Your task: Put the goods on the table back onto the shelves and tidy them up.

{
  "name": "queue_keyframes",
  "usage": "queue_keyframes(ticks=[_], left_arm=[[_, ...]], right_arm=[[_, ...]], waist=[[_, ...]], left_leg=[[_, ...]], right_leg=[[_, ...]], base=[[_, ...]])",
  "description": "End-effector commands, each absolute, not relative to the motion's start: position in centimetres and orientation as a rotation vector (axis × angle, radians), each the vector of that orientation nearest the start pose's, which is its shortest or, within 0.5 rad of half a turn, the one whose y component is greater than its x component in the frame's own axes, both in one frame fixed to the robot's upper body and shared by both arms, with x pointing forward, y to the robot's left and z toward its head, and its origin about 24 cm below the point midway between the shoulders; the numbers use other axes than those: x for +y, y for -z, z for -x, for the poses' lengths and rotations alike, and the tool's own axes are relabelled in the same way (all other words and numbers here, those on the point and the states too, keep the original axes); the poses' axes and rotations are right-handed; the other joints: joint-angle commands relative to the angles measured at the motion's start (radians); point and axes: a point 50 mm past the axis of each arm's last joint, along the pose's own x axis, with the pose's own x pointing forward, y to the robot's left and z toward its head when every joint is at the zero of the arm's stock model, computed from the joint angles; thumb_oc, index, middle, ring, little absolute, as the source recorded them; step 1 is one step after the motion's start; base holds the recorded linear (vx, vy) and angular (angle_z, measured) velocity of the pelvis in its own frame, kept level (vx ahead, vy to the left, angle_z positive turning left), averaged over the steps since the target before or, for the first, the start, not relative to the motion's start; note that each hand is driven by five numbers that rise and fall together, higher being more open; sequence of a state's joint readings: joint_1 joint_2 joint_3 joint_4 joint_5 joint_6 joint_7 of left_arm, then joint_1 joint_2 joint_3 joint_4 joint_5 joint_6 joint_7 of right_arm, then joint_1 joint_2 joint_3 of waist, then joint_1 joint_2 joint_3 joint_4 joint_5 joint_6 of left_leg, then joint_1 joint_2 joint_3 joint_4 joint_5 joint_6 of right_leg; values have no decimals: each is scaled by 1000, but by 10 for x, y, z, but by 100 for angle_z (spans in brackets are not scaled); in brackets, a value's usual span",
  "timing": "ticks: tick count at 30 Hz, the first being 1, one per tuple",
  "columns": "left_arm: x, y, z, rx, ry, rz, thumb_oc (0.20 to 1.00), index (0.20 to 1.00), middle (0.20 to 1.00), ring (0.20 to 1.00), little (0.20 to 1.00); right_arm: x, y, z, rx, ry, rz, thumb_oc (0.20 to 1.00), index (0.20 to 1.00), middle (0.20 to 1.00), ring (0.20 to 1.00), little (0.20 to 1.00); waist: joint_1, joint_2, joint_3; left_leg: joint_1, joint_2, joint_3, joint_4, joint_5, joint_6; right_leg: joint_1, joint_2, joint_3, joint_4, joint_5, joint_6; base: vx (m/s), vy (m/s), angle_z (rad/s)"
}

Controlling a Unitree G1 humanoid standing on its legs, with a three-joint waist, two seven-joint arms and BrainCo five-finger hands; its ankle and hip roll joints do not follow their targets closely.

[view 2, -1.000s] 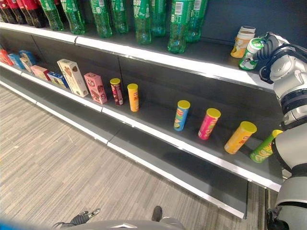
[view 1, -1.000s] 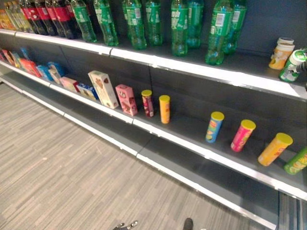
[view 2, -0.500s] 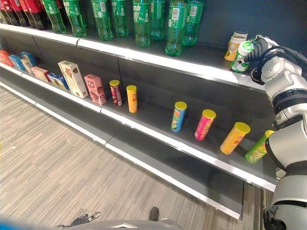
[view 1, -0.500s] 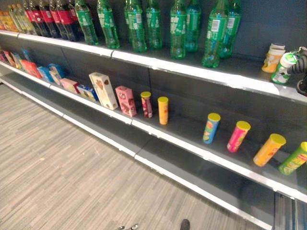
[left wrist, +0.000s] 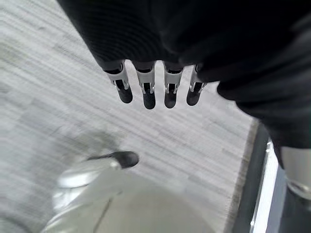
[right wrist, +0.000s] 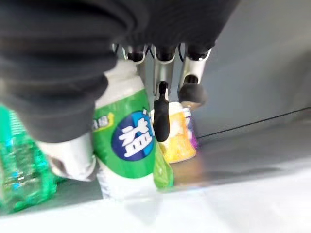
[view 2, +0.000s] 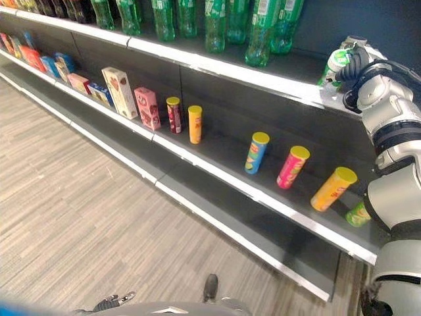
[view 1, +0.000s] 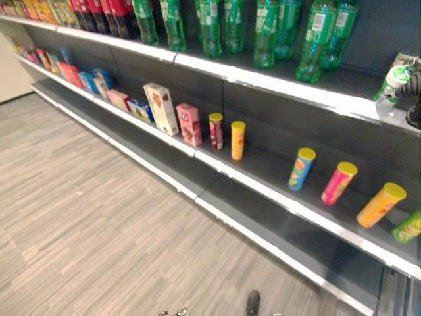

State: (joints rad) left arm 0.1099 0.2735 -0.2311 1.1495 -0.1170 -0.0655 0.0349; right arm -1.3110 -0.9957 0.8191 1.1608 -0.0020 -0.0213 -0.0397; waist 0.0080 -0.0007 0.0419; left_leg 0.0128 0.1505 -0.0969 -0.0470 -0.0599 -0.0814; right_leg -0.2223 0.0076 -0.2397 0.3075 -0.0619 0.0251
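A green-and-white gum bottle (right wrist: pixel 129 145) stands at the right end of the top shelf (view 2: pixel 263 76), close to the front edge. My right hand (view 2: pixel 368 72) is raised to it and shut on it, with fingers (right wrist: pixel 163 114) curled across its front and the thumb on the other side. The same bottle (view 1: pixel 393 78) shows at the picture's right edge in the left eye view. Just behind it stands a yellow jar (right wrist: pixel 177 138). My left hand (left wrist: pixel 148 94) hangs low over the floor, fingers straight and holding nothing.
Green soda bottles (view 2: pixel 263 33) line the top shelf. On the middle shelf stand boxes (view 2: pixel 120 92) and several chip cans, among them blue (view 2: pixel 256 153), pink (view 2: pixel 293 166) and yellow (view 2: pixel 334 189) ones. A lower shelf (view 2: pixel 263 240) juts out above the grey plank floor (view 2: pixel 79 197).
The whole picture has shifted as the camera moved. My right hand stays shut on the green bottle at the top shelf's right end.
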Motion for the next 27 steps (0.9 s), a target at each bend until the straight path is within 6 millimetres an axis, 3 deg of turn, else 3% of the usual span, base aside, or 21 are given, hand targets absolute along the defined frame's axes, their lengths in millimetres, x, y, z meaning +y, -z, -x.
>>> queue_keyframes(ticks=[1, 11, 27], left_arm=[[258, 155, -78, 1177, -118, -305, 1000, 1000, 1000, 1000, 1000], [259, 156, -72, 1187, -140, -286, 1000, 1000, 1000, 1000, 1000], [260, 153, -79, 1152, -154, -281, 1000, 1000, 1000, 1000, 1000]], right_arm=[[-339, -315, -372, -6, 446, 1285, 200, 200, 200, 200, 200], [-353, -314, -366, 37, 504, 1267, 200, 200, 200, 200, 200], [-385, -324, -345, 173, 646, 1380, 200, 200, 200, 200, 200]], waist=[[16, -58, 64], [30, -57, 81], [31, -54, 102]], left_leg=[[100, -51, 7, 50, -37, -77], [86, -48, -2, 43, -25, -81], [72, -39, -23, 46, -4, -91]], right_leg=[[228, -69, 31, -332, -14, 68], [222, -72, 13, -335, -10, 71], [215, -74, -11, -320, -21, 65]], base=[[-6, -14, 52], [-2, -12, 4], [4, -15, 2]])
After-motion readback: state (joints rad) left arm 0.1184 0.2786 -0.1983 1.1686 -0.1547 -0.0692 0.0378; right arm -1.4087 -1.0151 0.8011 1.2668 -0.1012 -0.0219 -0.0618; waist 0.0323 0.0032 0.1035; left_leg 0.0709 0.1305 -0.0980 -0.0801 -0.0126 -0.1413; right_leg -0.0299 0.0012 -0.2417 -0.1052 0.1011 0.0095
